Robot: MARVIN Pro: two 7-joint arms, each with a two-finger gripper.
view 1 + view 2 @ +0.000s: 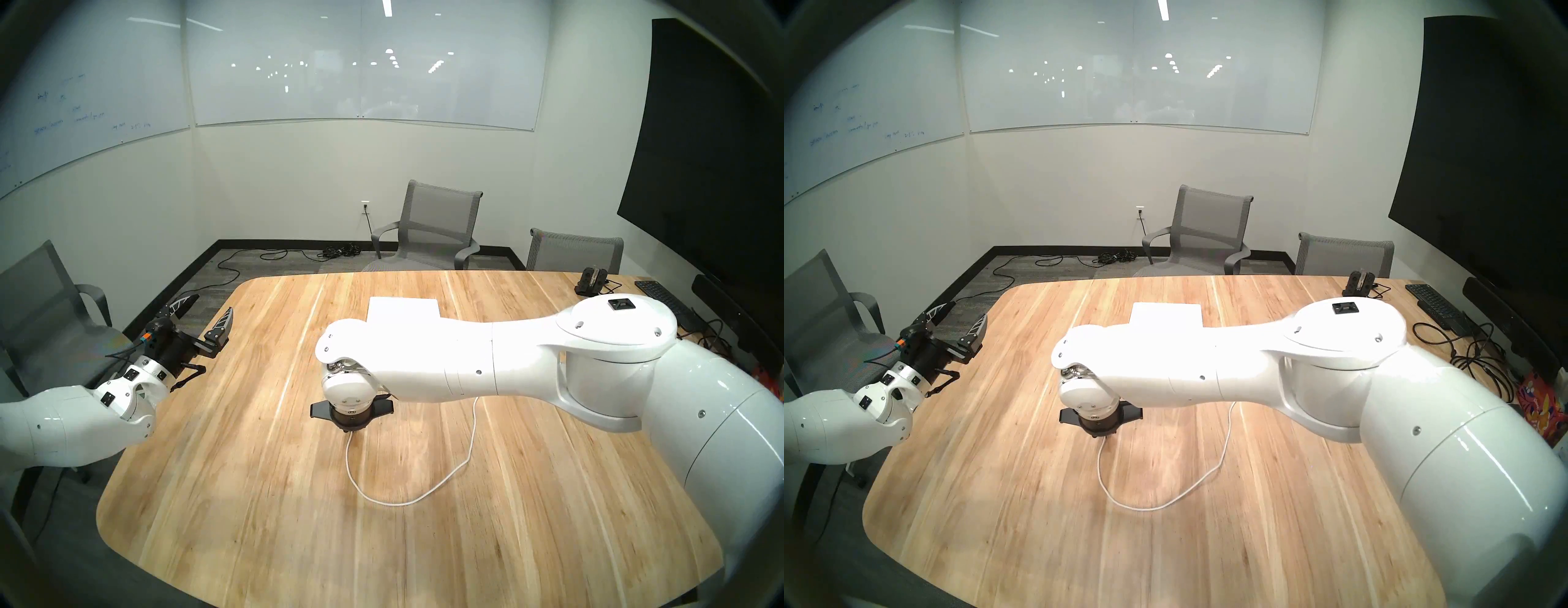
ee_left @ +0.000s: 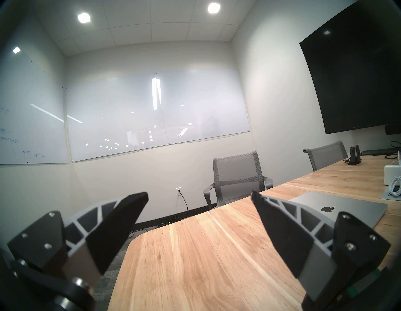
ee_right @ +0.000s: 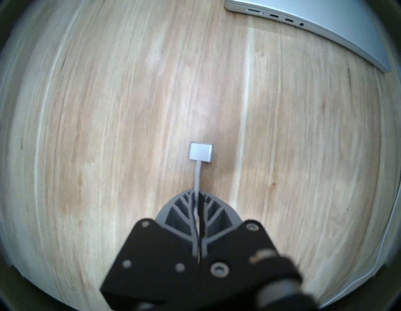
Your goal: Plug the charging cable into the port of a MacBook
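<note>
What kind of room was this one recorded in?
Most likely an office meeting room: a big wooden table with grey mesh chairs around it, glass whiteboards on two walls, and a large dark screen mounted on another.

Cable's connector (image 3: 200, 154) sits just ahead of right gripper's (image 3: 198, 196) pinched jaws, over table (image 3: 108, 130). MacBook (image 3: 347, 28) lies further ahead, to the right; port (image 3: 254, 10) on its near edge, well apart from connector.

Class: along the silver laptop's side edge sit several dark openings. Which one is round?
The small round hole at the row's right end in the wrist view; the other three openings are oblong slots.
</note>
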